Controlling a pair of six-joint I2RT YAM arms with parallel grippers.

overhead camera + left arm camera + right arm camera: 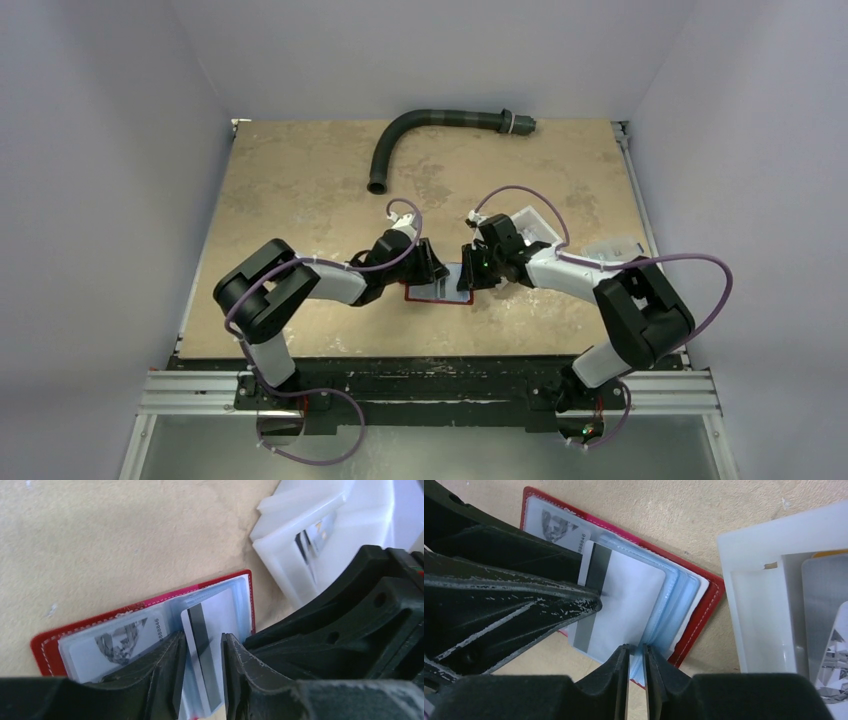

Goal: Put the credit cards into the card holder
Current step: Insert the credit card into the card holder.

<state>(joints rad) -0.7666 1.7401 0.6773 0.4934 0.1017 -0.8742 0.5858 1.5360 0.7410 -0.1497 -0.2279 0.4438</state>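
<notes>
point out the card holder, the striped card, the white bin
card holder [715, 591], right wrist view, red corner
striped card [634, 597], right wrist view, white face
white bin [350, 550], left wrist view, side wall

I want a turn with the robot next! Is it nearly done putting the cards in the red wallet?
Not yet. Done: one picture card sits in the card holder. Now: the left gripper is on a striped card lying over the clear sleeves, which the right gripper pinches. To go: more cards lie in the white bin.
</notes>
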